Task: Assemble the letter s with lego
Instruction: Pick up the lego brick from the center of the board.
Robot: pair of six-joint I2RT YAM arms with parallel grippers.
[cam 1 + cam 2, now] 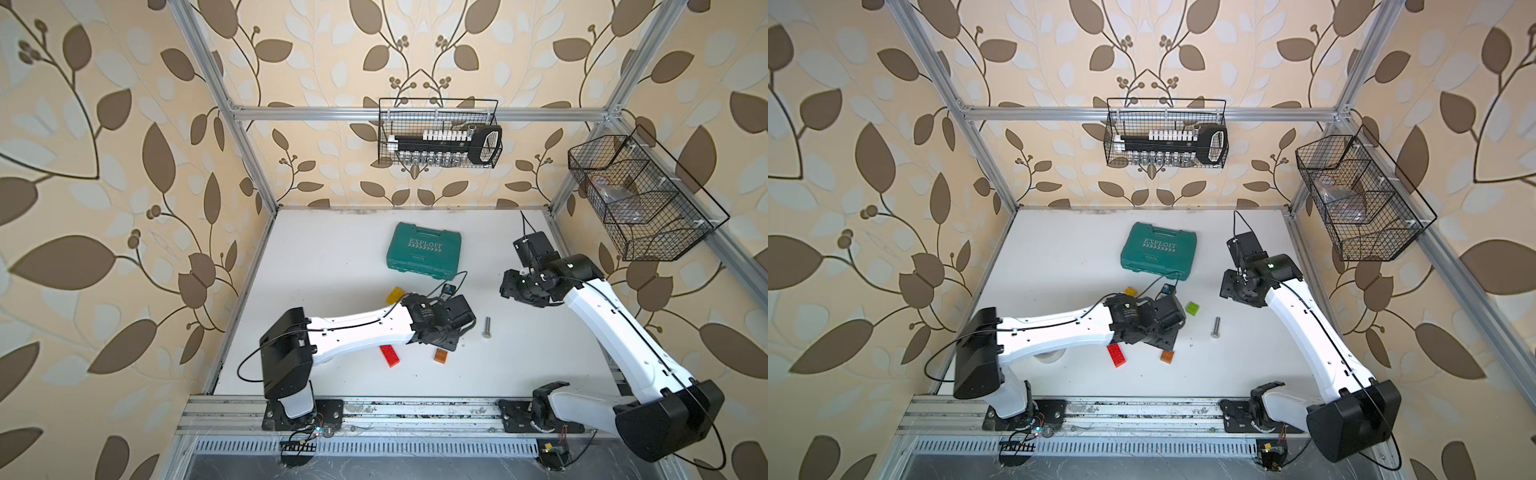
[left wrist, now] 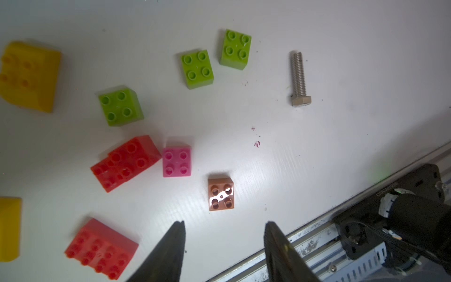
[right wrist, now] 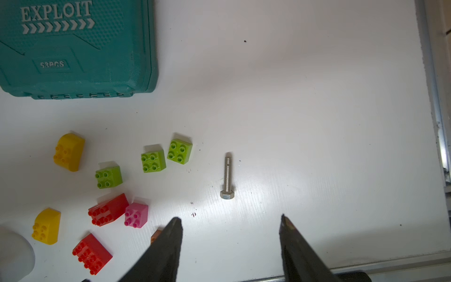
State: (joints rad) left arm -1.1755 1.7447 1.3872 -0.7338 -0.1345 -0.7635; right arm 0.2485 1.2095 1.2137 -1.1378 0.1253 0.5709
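Note:
Most of the lego lies loose on the white table. In the left wrist view I see three green squares (image 2: 120, 107) (image 2: 197, 69) (image 2: 235, 48), two long red bricks (image 2: 124, 163) (image 2: 101, 249), a pink square (image 2: 177, 162) touching one red brick, a brown square (image 2: 220, 194) and two yellow bricks (image 2: 29, 75) (image 2: 9, 229). A small red brick sits on the long red one by the pink square. My left gripper (image 2: 224, 224) hangs open just short of the brown square, with nothing between its fingers. My right gripper (image 3: 230, 219) is open and empty too, over bare table near the bolt (image 3: 227, 178), to the right of the bricks.
A teal tool case (image 1: 424, 251) lies behind the bricks. The grey bolt (image 1: 486, 328) lies right of the left wrist. Wire baskets (image 1: 438, 133) (image 1: 640, 199) hang on the back and right walls. An aluminium rail (image 1: 415, 409) runs along the table's front edge.

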